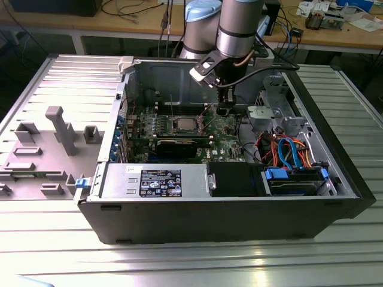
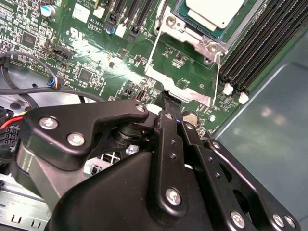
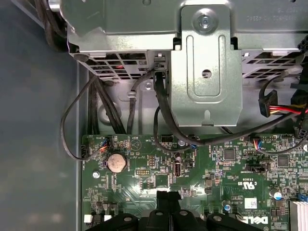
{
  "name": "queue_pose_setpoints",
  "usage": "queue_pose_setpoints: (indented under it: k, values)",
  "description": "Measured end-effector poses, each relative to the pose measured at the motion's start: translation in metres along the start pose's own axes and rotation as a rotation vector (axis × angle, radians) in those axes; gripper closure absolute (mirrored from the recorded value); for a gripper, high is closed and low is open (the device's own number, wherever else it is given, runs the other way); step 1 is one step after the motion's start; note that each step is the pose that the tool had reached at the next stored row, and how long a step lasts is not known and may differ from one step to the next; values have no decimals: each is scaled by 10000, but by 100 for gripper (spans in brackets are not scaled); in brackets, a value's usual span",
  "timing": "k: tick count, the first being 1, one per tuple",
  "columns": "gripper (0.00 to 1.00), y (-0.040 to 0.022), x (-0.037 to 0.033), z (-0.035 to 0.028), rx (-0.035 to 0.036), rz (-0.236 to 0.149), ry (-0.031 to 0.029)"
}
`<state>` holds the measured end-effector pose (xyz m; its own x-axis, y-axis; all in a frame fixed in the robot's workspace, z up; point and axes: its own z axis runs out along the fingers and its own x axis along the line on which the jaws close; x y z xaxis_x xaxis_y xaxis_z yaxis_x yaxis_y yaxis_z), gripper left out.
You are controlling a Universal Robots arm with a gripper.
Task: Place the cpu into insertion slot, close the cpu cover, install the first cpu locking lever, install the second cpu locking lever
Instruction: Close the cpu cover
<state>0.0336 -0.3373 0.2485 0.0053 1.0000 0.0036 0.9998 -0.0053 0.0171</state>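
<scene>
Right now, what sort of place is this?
Probably a robotics lab or workshop: an opened computer case sits on a slotted metal table, a robot arm reaches into it, cable-strewn workbenches stand behind.

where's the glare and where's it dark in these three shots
Exterior view: harsh glare on the table, the case interior much dimmer. Second wrist view: a white sheen streaks the board and the cpu top shows bright. First wrist view: the drive cage is well lit, the case wall beside the board lies in shadow.
</scene>
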Motion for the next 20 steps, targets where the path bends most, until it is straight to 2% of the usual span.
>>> queue_pose_setpoints:
  k: [13, 17, 20]
  values:
    - [89, -11, 0, 0, -1, 2, 0]
    - [89, -62, 0, -1, 0, -1, 0]
    - [89, -75, 0, -1, 0, -1, 0]
